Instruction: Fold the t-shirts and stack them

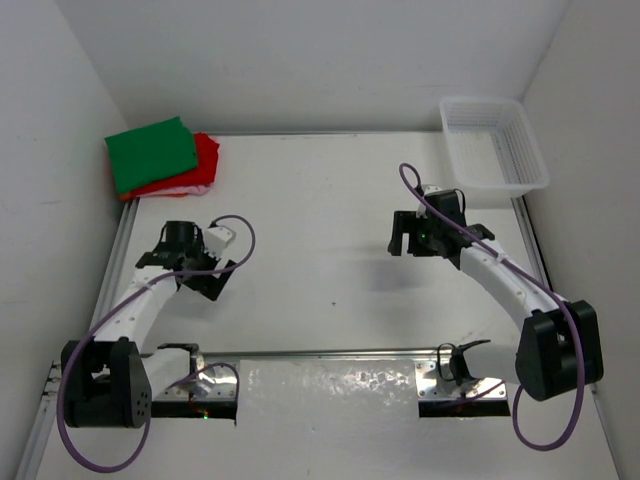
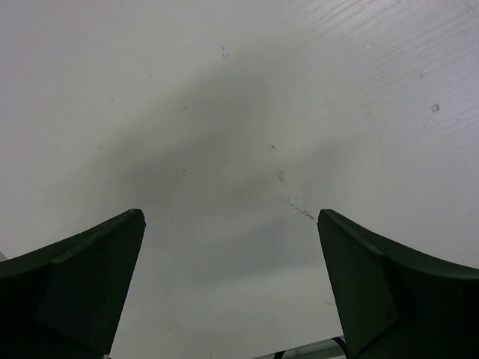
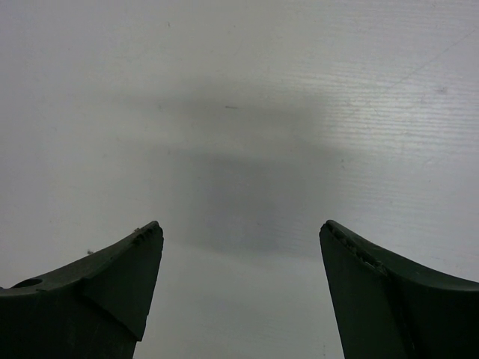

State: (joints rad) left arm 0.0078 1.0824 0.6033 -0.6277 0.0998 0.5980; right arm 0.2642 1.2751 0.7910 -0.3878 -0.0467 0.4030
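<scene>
The t-shirts lie folded in one stack at the table's back left corner. The green t-shirt [image 1: 150,152] is on top, with the red t-shirt [image 1: 206,158] under it. A pink edge [image 1: 190,188] and a thin orange edge [image 1: 126,196] show at the bottom. My left gripper [image 1: 192,268] [image 2: 232,224] hangs open over bare table, in front of the stack and apart from it. My right gripper [image 1: 405,238] [image 3: 241,232] is open too, over bare table right of centre. Neither has anything between its fingers.
A white mesh basket [image 1: 527,150] stands at the back right corner with nothing showing in it, just behind my right gripper. White walls close the table in on the left, back and right. A metal rail [image 1: 330,352] runs across the near edge between the arm bases.
</scene>
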